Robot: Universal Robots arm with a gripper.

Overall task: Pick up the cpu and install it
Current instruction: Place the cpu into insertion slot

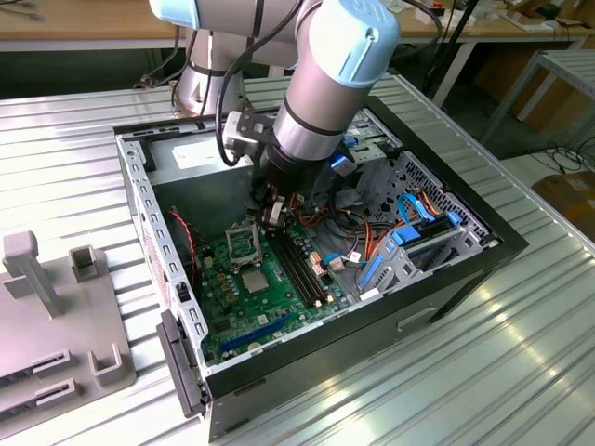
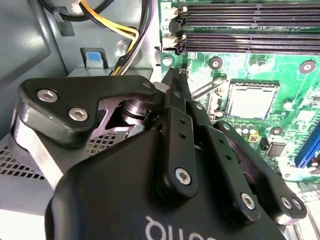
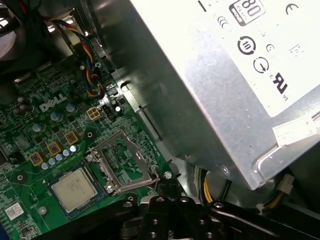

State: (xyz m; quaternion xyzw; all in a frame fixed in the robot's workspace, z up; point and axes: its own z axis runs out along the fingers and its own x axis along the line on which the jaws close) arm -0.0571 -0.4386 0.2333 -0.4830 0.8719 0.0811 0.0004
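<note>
The cpu (image 3: 75, 189) lies flat in its socket on the green motherboard (image 3: 45, 120), silvery top up; it also appears in the second wrist view (image 2: 252, 100) and the exterior view (image 1: 256, 279). The socket's metal frame (image 3: 122, 162) stands swung open beside it, toward the case's back wall. My gripper (image 2: 173, 79) hangs just above the board beside the socket, near the thin socket lever (image 2: 204, 90). Its fingers are shut with nothing between them. In the exterior view the gripper (image 1: 272, 216) is low inside the open case, next to the frame.
A silver power supply (image 3: 225, 75) sits close by the gripper, with wire bundles (image 2: 125, 30) under it. Black memory slots (image 2: 250, 25) run along the socket's other side. A drive cage with blue parts (image 1: 409, 246) fills the case's right. A grey fixture (image 1: 56, 316) lies left of the case.
</note>
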